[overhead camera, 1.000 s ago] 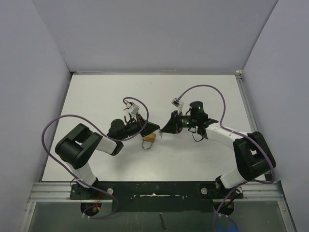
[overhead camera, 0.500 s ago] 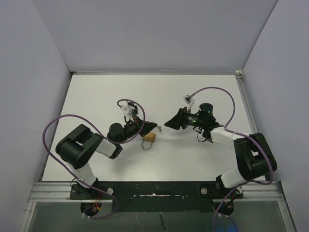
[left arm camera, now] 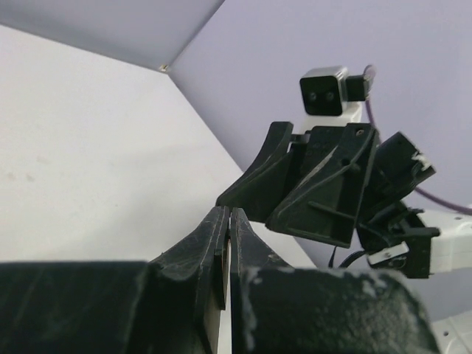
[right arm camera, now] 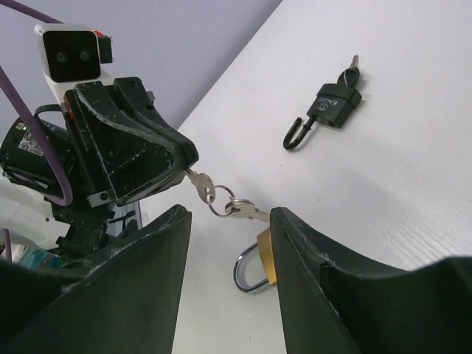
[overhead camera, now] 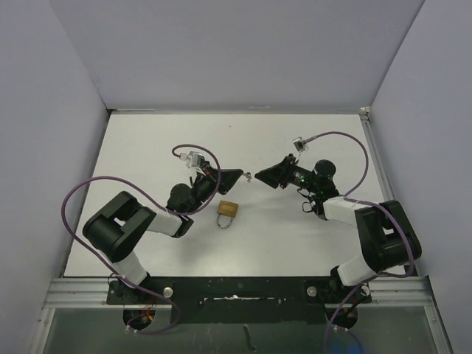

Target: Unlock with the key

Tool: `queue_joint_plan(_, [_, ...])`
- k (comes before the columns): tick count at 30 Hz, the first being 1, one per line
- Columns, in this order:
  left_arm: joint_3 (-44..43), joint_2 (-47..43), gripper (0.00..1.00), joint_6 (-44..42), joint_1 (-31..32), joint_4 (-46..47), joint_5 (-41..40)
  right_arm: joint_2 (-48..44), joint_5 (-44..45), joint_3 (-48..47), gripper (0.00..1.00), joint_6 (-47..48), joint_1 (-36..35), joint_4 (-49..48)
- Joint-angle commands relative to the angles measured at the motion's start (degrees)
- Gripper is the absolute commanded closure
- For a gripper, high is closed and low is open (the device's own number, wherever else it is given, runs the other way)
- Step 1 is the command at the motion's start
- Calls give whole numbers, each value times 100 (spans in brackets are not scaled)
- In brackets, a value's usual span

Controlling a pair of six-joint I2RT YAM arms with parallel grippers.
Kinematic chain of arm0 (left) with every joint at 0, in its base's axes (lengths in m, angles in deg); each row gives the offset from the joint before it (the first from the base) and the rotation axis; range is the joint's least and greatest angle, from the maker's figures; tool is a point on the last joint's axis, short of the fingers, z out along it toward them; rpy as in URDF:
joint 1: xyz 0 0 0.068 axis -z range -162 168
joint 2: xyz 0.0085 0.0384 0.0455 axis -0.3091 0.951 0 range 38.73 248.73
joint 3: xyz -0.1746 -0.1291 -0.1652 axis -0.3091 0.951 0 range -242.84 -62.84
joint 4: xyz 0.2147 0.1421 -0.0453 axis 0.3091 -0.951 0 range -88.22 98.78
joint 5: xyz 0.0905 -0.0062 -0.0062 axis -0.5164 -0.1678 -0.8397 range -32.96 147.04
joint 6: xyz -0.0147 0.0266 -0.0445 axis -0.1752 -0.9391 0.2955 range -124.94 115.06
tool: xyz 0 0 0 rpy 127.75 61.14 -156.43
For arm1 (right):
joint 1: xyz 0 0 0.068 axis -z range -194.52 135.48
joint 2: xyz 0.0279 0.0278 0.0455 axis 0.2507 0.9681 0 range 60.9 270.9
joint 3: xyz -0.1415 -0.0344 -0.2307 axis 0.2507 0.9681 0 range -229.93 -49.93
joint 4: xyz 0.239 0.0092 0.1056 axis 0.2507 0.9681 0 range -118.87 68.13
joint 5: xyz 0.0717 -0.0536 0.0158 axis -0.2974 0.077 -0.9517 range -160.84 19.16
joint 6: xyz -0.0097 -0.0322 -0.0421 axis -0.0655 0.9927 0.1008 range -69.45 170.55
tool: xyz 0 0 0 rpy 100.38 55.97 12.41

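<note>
We found the left pincer [right arm camera: 184, 162] closed on the key [right arm camera: 200, 186] above the tabletop [overhead camera: 147, 147], the right pincer [right arm camera: 228, 221] partly open and empty, and the brass padlock [overhead camera: 227, 212] lying apart below them, so inserting and turning remained.

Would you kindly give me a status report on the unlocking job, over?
Left hand shut on key, ring dangling. Right hand open, opposite. Brass padlock on table, unheld. Nothing blocking it.
</note>
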Motion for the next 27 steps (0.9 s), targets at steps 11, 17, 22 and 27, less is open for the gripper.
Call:
queue_joint_plan(11, [-836,310,100,555,358,530,-773,921,150,260,57,-1669,508,-3349])
queue_joint_plan(17, [-947,561,100,778,419,530,-1013,690,194,258,58,-1619,654,-3346])
queue_joint_plan(22, [-1171,792,100,1037,486,530,-1125,833,108,176,59,-1718,699,-3342])
queue_joint_plan(27, [-1432,960,100,1239,557,530,-1189,821,137,180,59,-1699,703,-3347])
